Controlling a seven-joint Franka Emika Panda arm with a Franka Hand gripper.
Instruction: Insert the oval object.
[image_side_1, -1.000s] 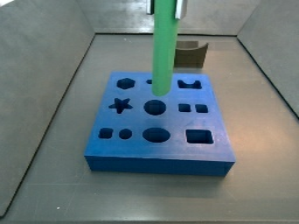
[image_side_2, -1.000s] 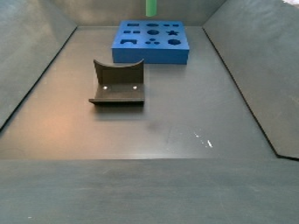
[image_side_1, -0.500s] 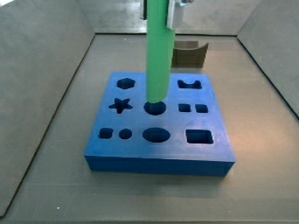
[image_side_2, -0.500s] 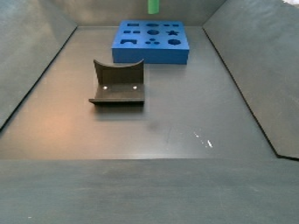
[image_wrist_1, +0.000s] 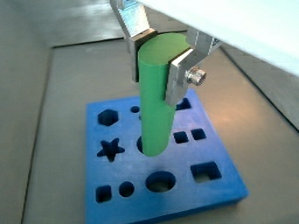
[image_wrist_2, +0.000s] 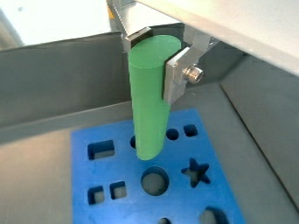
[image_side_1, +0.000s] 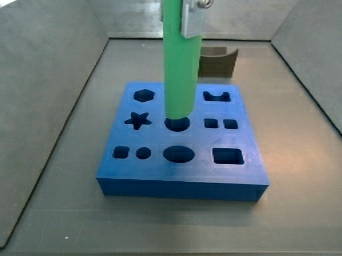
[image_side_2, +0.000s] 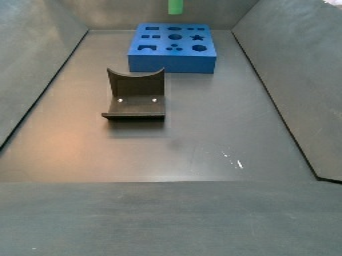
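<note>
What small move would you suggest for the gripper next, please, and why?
Probably a slow, straight descent: the gripper holds the green rod upright, its lower end still above the blue block. The oval hole is the wide one next to the middle hole.

floor (image_side_2: 201, 150): grey, walled | blue block (image_side_2: 174, 48) at far end | fixture (image_side_2: 135, 95) mid-floor, well apart

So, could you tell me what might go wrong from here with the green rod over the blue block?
1. The pincer grips the oval object only at its top, so it may tilt if its tip catches a rim.
2. In a side view the tip, still above the blue block, overlaps the centre hole; that hole is not the oval one, so it could jam.
</note>
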